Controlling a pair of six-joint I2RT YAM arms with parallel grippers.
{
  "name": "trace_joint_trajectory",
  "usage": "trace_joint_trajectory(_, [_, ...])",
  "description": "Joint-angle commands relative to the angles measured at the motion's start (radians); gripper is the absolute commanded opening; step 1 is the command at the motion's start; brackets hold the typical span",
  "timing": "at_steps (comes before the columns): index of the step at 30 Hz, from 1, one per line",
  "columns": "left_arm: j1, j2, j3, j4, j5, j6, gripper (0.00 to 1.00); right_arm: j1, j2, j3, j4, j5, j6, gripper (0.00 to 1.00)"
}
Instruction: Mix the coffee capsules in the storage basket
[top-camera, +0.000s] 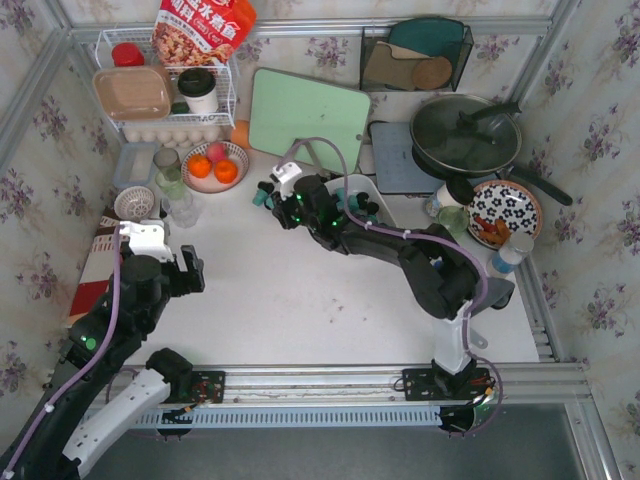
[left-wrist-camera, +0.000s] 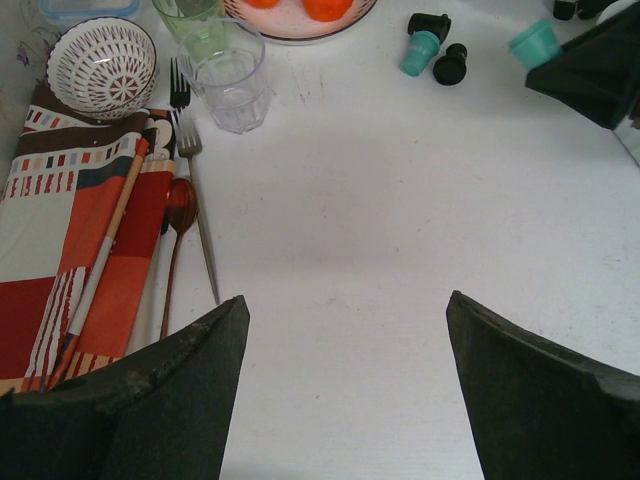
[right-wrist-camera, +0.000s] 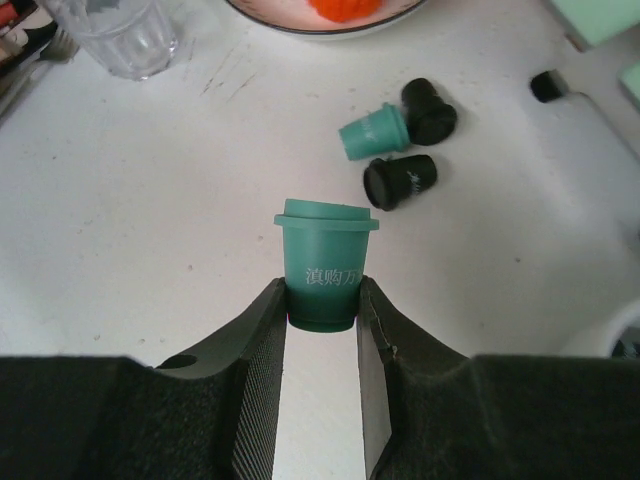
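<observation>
Right side: the right gripper (right-wrist-camera: 320, 292) was clenched on one teal coffee capsule (right-wrist-camera: 322, 262), pinching its thin end.
Long way of the pod: it ran straight out from the fingers, with the wide rim farthest from the wrist.
Basket: the storage basket (top-camera: 372, 184) sat just to the right of that gripper in the top view, half hidden by the right arm (top-camera: 420, 260).
Way to go: I think the held pod had to go right, over the basket's rim, and then be let go.
Loose capsules: one teal (right-wrist-camera: 372, 132) and two black (right-wrist-camera: 428, 108) lay tipped over on the table (top-camera: 300, 290), left of the basket and near the held pod but not touching it.
Nearer arm: the right one (the other was well apart from the basket).
Left side: the left gripper (left-wrist-camera: 345, 300) had its fingers spread wide with nothing between them.
Views: the right wrist view showed the pinch up close. The top view best showed the basket, and some pods seemed to be inside.
</observation>
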Motion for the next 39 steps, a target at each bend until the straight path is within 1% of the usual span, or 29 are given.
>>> trace_joint_trajectory(1, [0.012, 0.001, -0.001, 0.031, 0.032, -0.012, 0.82, 0.000, -0.085, -0.113, 0.151, 0.173, 0.032, 0.24])
trace_joint_trajectory(4, [0.017, 0.001, -0.001, 0.030, 0.038, -0.014, 0.82, -0.004, -0.131, -0.174, 0.172, 0.337, 0.044, 0.24])
trace_joint_trajectory(6, [0.019, 0.001, -0.001, 0.029, 0.038, -0.016, 0.82, -0.013, -0.148, -0.201, 0.157, 0.481, 0.066, 0.24])
trace_joint_trajectory(8, [0.019, 0.001, -0.002, 0.029, 0.039, -0.016, 0.82, -0.034, -0.158, -0.226, 0.133, 0.553, 0.096, 0.24])
trace_joint_trajectory(16, [0.027, 0.001, -0.002, 0.030, 0.046, -0.017, 0.82, -0.120, -0.198, -0.326, 0.084, 0.596, 0.203, 0.25])
trace_joint_trajectory(20, [0.031, 0.002, -0.004, 0.033, 0.049, -0.017, 0.82, -0.166, -0.188, -0.336, 0.100, 0.571, 0.205, 0.25])
trace_joint_trajectory(24, [0.034, 0.009, -0.004, 0.032, 0.056, -0.017, 0.82, -0.270, -0.116, -0.231, 0.037, 0.452, 0.222, 0.26])
trace_joint_trajectory(29, [0.036, 0.009, -0.002, 0.029, 0.049, -0.017, 0.82, -0.349, -0.014, -0.124, -0.018, 0.287, 0.259, 0.27])
trace_joint_trajectory(33, [0.041, 0.010, -0.006, 0.035, 0.052, -0.018, 0.82, -0.376, 0.042, -0.060, -0.074, 0.232, 0.279, 0.31])
trace_joint_trajectory(39, [0.058, 0.022, -0.004, 0.037, 0.075, -0.017, 0.82, -0.379, 0.047, -0.064, -0.071, 0.205, 0.287, 0.39])
